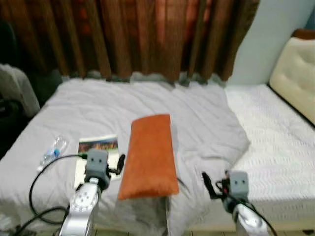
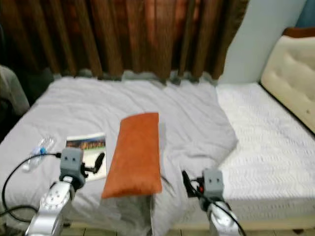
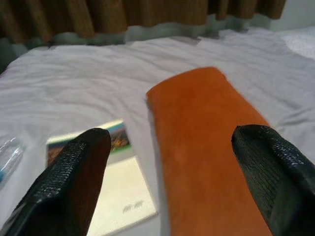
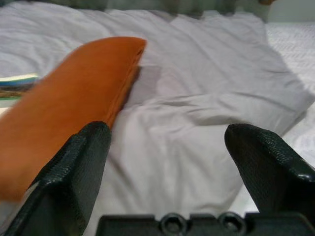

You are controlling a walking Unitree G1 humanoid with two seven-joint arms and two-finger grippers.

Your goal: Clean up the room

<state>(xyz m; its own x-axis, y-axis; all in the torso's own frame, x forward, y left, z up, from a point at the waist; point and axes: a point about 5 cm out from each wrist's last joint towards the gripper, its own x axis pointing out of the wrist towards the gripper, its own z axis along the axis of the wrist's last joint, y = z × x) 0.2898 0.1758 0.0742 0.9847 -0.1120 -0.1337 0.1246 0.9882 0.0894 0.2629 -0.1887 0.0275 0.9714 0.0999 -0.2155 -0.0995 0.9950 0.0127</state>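
An orange pillow (image 1: pixel 150 155) lies lengthwise on the crumpled grey blanket (image 1: pixel 147 103) near the bed's front edge. To its left a book (image 1: pixel 98 147) with a colourful cover lies flat, and a clear plastic bottle (image 1: pixel 53 151) lies further left. My left gripper (image 3: pixel 172 187) is open, well above the front edge, between the book and the pillow's near left corner. My right gripper (image 4: pixel 170 182) is also open, near the blanket's front right fold, right of the pillow. Neither holds anything.
Bare white mattress (image 1: pixel 275 142) takes up the bed's right part, with a cream padded headboard (image 1: pixel 295 73) at the far right. Brown curtains (image 1: pixel 147 34) hang behind the bed. Dark furniture with cloth (image 1: pixel 15 93) stands at the left. A black cable (image 1: pixel 39 182) loops by my left arm.
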